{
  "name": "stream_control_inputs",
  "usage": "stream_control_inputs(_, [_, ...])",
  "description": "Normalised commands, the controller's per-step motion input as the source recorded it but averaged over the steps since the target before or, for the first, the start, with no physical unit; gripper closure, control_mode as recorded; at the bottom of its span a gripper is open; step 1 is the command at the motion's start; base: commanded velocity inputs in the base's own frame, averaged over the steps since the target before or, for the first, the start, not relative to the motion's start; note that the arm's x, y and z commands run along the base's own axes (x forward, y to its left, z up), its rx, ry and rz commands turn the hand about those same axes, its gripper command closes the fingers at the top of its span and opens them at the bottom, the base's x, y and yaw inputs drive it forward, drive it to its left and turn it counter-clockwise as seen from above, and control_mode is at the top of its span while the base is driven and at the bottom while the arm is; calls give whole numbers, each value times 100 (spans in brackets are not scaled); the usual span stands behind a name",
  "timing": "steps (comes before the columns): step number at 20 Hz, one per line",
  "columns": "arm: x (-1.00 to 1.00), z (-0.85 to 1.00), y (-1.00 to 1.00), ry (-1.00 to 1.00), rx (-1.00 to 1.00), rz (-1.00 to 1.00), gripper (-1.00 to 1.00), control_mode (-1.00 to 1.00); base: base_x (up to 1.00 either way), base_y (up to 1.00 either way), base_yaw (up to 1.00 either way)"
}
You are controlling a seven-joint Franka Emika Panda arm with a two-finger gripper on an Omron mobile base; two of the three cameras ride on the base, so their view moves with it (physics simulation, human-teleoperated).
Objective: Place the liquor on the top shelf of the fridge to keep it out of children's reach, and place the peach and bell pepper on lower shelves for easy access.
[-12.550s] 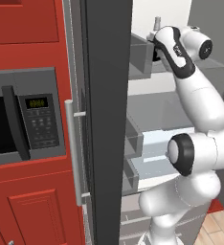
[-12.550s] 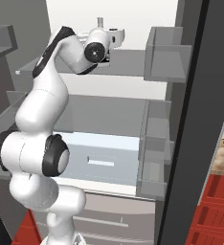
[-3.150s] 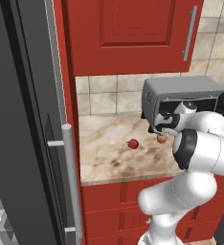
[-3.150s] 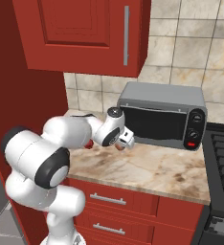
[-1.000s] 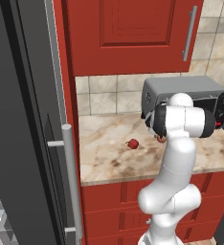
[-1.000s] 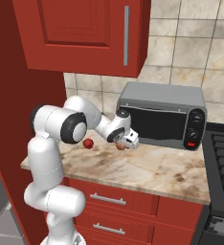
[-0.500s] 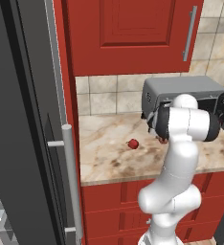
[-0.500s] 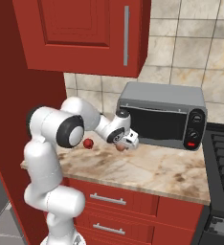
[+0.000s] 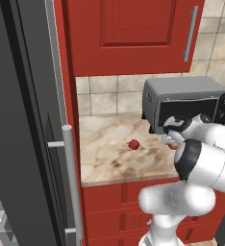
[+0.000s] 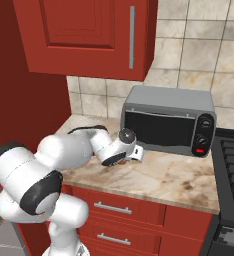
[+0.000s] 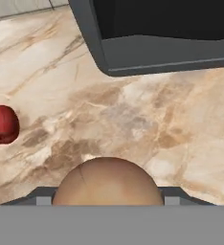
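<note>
Peach (image 11: 107, 182) sits between our gripper (image 11: 104, 200) fingers, grip state unclear. We judge it light, round, soft-skinned: squeeze gently at its widest. Bell pepper (image 11: 2, 125) off left.

A deep-red, glossy bell pepper (image 9: 133, 144) sits on a bench (image 9: 109, 153) of cream marble streaked with tan and brown veins. The peach (image 11: 107, 182) shows a tan-orange skin with a faint darker crease. Behind them, a grey toaster oven (image 10: 168, 120) carries a black glass door, black dials and one small red light. Brick-red panelled cabinets (image 10: 84, 35) with brushed silver bar handles frame a backsplash (image 10: 204, 45) of mottled beige tiles. The fridge (image 9: 23, 120) door is dark charcoal grey with a silver handle. The robot arm (image 10: 64, 152) is white with black joints.
</note>
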Motion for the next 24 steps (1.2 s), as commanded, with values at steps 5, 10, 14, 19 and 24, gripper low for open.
stream_control_inputs(5, [-72, 100, 16, -17, 0, 21, 100, -100, 0, 0, 0])
stream_control_inputs(10, [-34, 100, 32, -13, 0, 16, 100, -100, 0, 0, 0])
stream_control_inputs(14, [-33, 100, 37, -4, -6, 13, 100, -100, 0, 0, 0])
stream_control_inputs(19, [-48, 77, 27, 0, -11, 14, 100, -100, 0, 0, 0])
stream_control_inputs(24, [-69, 58, 9, 0, -11, 13, 100, -100, 0, 0, 0])
